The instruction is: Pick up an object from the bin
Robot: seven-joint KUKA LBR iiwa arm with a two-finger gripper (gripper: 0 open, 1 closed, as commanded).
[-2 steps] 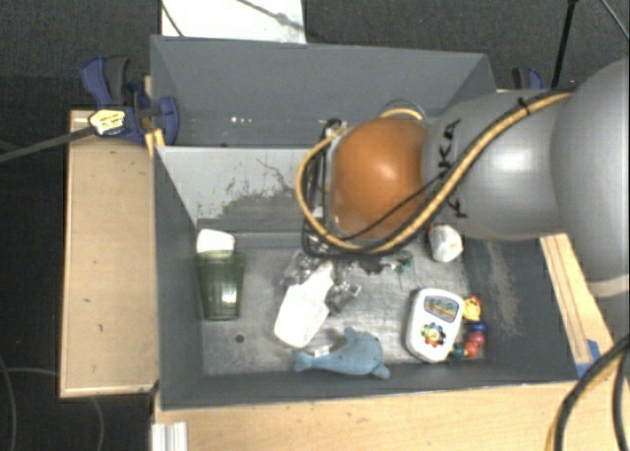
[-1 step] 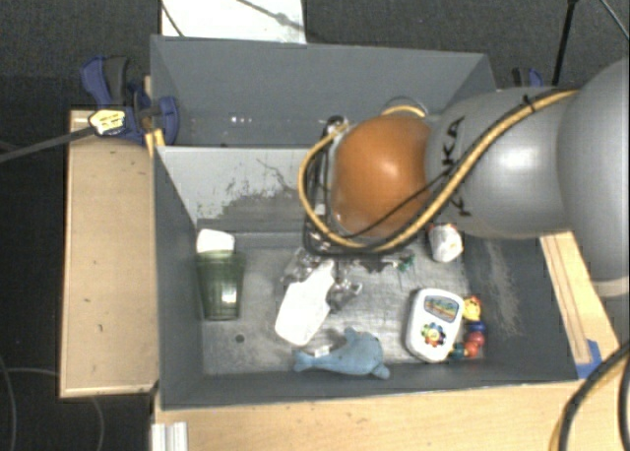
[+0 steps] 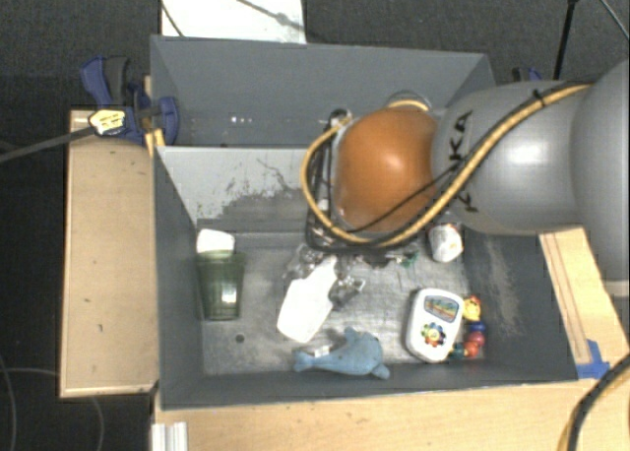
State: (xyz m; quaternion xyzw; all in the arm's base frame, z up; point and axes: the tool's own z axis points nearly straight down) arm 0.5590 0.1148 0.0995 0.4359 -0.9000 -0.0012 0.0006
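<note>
Hanging over bin (image 3: 246,339) centre, gripper (image 3: 331,277) just above tilted white packet (image 3: 305,309); apart or together unclear

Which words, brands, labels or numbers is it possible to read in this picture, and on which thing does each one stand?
"KA": black letters, turned sideways, on the big grey metal robot arm; the rest of the word is hidden.
White oval plastic toy with coloured buttons: small marks on its face, too small to read.
No other text is readable.
</note>
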